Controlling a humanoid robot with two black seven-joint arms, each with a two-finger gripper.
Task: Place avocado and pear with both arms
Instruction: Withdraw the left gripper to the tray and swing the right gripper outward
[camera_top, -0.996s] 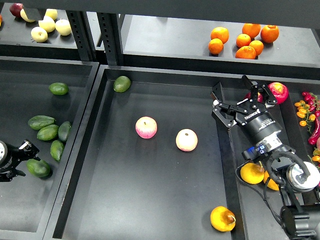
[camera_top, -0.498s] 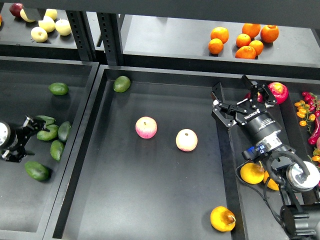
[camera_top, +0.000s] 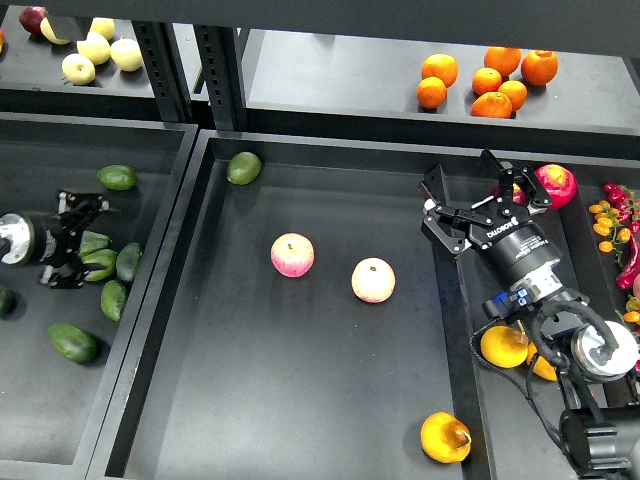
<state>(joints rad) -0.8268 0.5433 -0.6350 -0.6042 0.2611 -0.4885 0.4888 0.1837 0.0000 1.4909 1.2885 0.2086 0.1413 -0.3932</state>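
Observation:
Several dark green elongated avocados lie in the left tray (camera_top: 40, 420): a cluster (camera_top: 100, 266) and a single one (camera_top: 75, 342) nearer the front. My left gripper (camera_top: 78, 241) is open over the cluster's left end, its fingers on either side of one partly hidden avocado. A golden pear (camera_top: 446, 437) with a brown stem blotch lies at the front right of the middle tray (camera_top: 250, 400). My right gripper (camera_top: 463, 180) is open and empty over the middle tray's right rim, well behind the pear.
Two pink-and-yellow apples (camera_top: 292, 255) (camera_top: 373, 280) lie mid-tray. Rounder light green avocados (camera_top: 243, 167) (camera_top: 118, 177) sit at the back. Oranges (camera_top: 485, 80) and pale fruit (camera_top: 95, 50) are on the shelf. A red apple (camera_top: 555, 183), yellow fruit (camera_top: 503, 346) and chillies (camera_top: 615, 215) lie by the right arm.
My left gripper has moved from the front left of the left tray back and right to the avocado cluster. The right arm has barely moved.

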